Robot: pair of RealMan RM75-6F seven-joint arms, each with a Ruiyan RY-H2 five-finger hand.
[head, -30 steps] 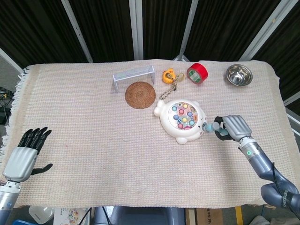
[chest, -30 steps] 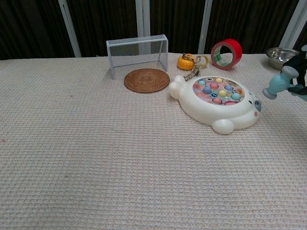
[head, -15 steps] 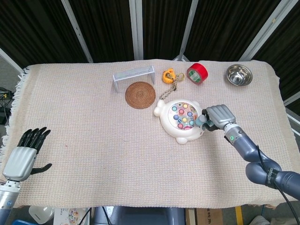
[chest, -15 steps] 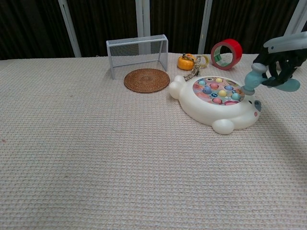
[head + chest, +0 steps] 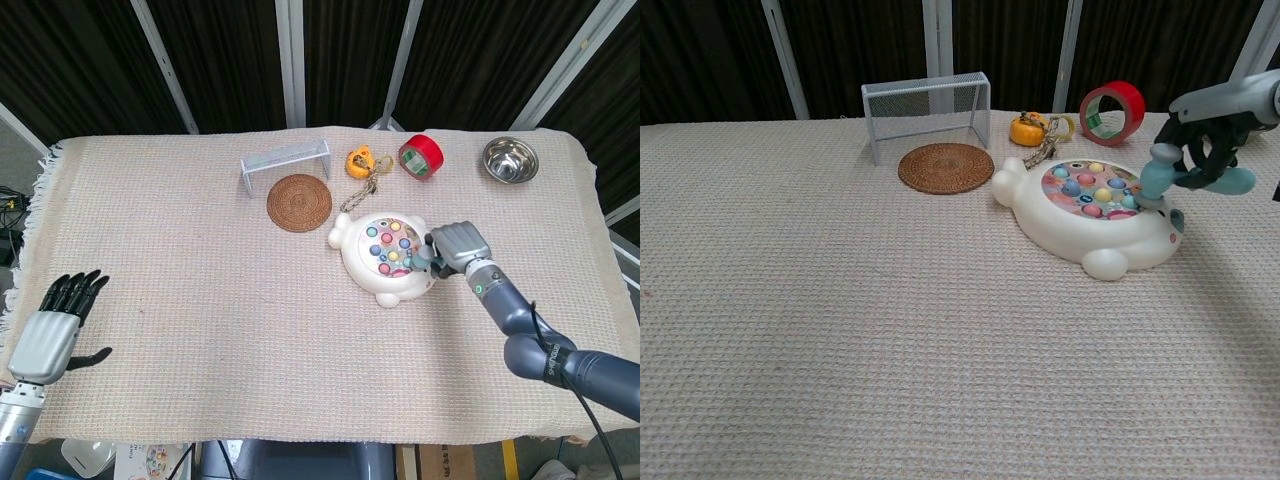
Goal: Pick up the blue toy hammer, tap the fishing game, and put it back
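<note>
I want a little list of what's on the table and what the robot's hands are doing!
right hand: holds the blue toy hammer, head down at the fishing game's right edge
left hand: open, holds nothing, near the table's left edge
behind the game: woven coaster, small goal, orange keychain, red tape roll, steel bowl

No readable text, label, brand, number or sign anywhere in either view, except the lettering on the right arm
</note>
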